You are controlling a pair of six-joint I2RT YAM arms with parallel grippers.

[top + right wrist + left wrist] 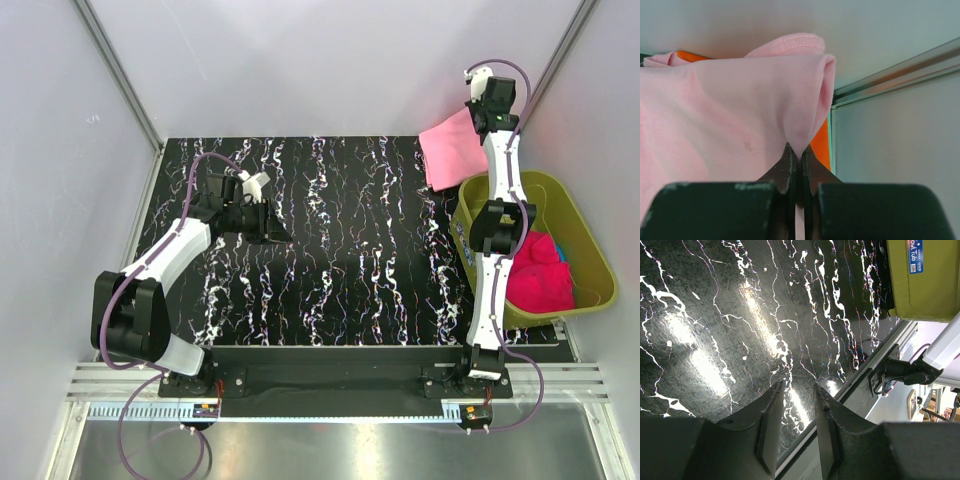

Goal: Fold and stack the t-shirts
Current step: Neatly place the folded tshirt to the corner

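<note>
My right gripper [796, 148] is shut on a fold of the light pink t-shirt [730, 115]. It holds the shirt raised at the far right, where the shirt [450, 148] hangs over the table's back corner below the gripper [484, 112]. A bright orange strip [821, 140] shows behind the pink cloth. A magenta t-shirt [540, 275] lies bunched in the olive-green tub [590, 262], with a bit of blue cloth [563, 250] beside it. My left gripper [797, 385] is open and holds nothing; it hovers low over the left of the table [272, 228].
The black marbled table top [360, 250] fills the middle. The tub stands at its right edge, right beside the right arm [497, 250]. White walls with metal posts [120, 80] close in the back and sides. A metal rail [850, 390] runs along the near edge.
</note>
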